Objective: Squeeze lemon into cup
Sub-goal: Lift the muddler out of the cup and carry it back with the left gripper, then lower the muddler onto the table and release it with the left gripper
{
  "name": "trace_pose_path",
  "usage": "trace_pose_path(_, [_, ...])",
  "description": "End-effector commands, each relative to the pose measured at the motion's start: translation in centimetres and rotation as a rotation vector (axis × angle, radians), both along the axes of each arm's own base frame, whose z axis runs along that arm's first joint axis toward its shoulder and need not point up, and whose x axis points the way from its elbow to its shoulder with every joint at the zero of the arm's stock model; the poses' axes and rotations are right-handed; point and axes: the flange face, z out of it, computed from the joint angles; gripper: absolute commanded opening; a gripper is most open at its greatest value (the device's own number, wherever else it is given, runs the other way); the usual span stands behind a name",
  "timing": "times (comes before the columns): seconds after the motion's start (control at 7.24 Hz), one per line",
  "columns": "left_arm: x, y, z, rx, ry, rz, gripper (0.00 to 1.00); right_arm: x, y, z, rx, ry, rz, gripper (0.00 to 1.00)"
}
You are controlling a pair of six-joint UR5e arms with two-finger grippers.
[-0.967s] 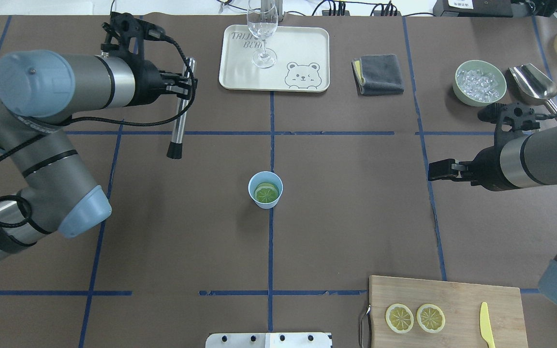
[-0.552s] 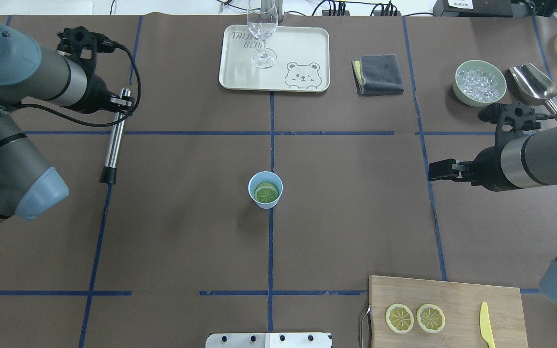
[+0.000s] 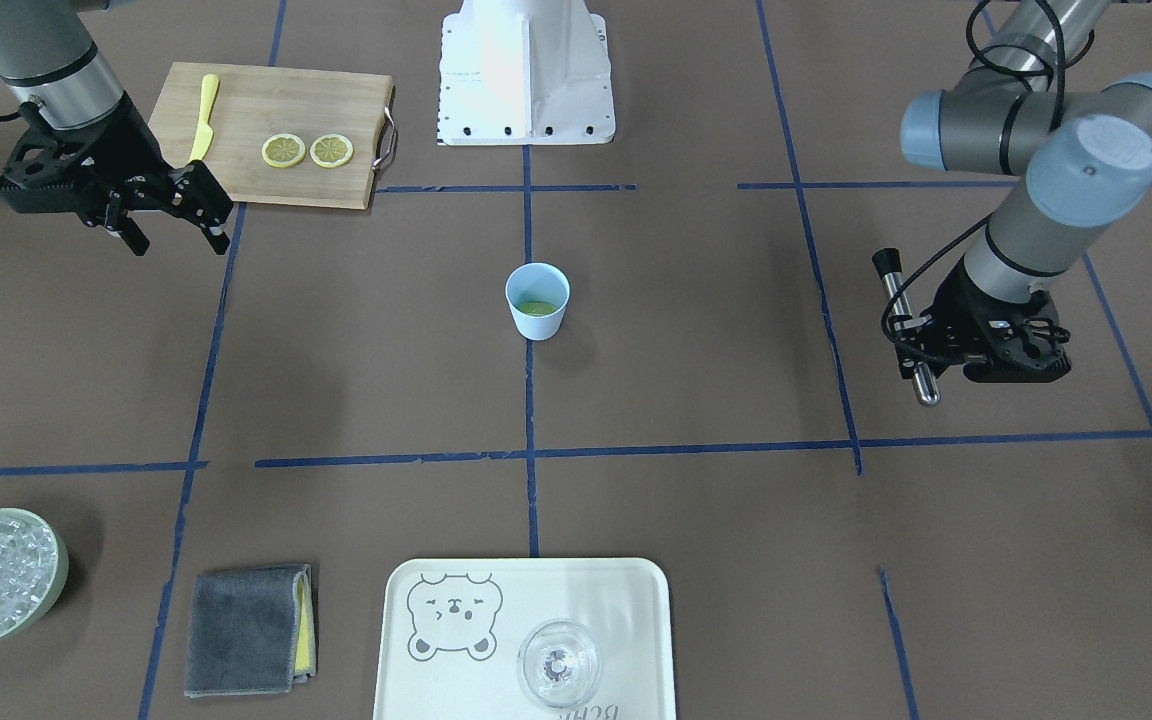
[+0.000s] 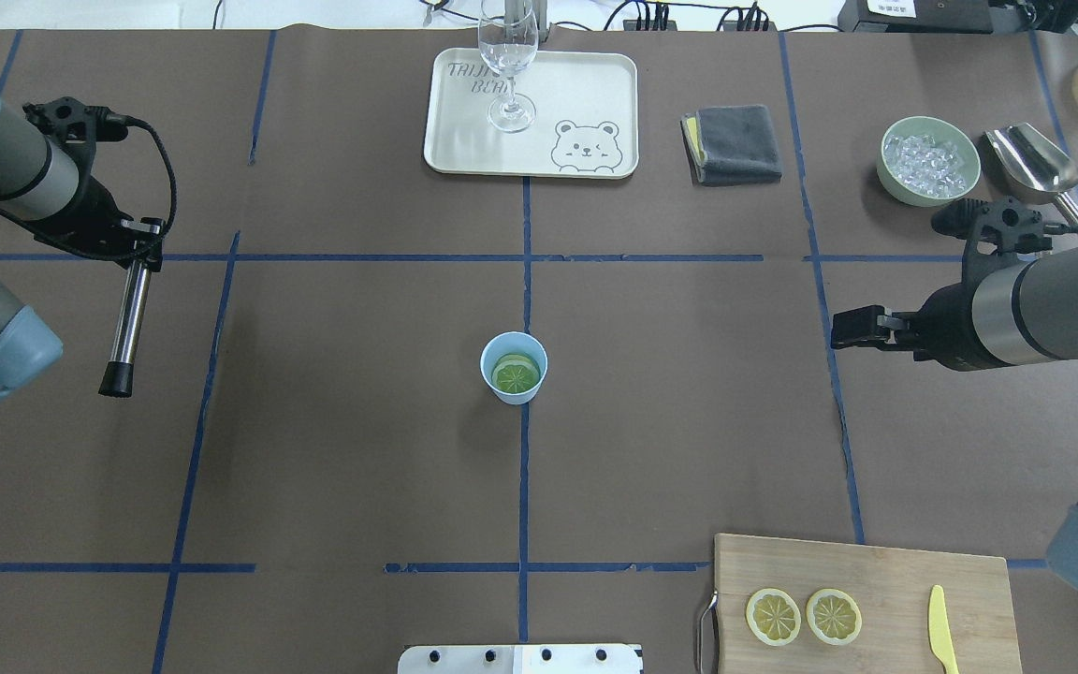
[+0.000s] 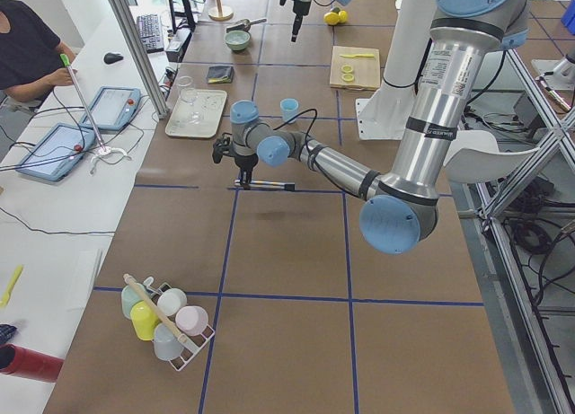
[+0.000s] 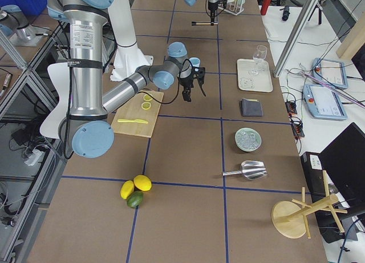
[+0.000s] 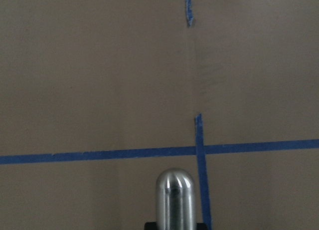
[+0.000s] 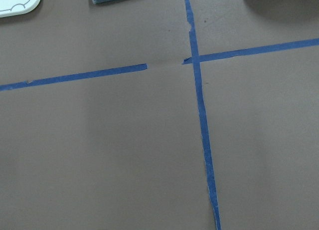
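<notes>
Inspecting the cup (image 4: 514, 368) at table centre, I find lemon slices (image 4: 515, 376) lying inside it, so I judge the pressing largely done. My left gripper (image 4: 140, 248) is clamped on a steel muddler (image 4: 127, 314), well apart from the cup, and only setting that tool down seems to be left. My right gripper (image 3: 179, 228) hangs with its jaws wide and empty.

Left pincer (image 4: 141, 245) clamps a metal rod (image 4: 127, 314) out wide; right pincer (image 3: 179, 232) hovers, seemingly spread

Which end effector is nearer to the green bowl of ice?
Right. The right end effector hovers just on the robot's side of the bowl of ice; the left end effector, holding a metal rod, is far off on the opposite side.
</notes>
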Motion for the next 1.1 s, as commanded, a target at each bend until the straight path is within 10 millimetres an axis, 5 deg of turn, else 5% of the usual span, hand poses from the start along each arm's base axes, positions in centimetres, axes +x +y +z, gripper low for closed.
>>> trace_pose_path(0.0, [0.3,-0.4,4.9,-0.072,-0.043,0.013,0.00,-0.1,0.0,0.0,-0.012,-0.003,0.009,1.00])
trace_pose_path(0.41, [-0.5,0.7,8.0,-0.023,-0.074,0.115,0.00,-0.2,-0.1,-0.2,-0.009,-0.007,0.009,1.00])
trace_pose_path(0.97, [-0.2,0.6,9.1,-0.047,-0.077,0.121,0.00,-0.3,-0.1,-0.3,-0.009,-0.008,0.008,1.00])
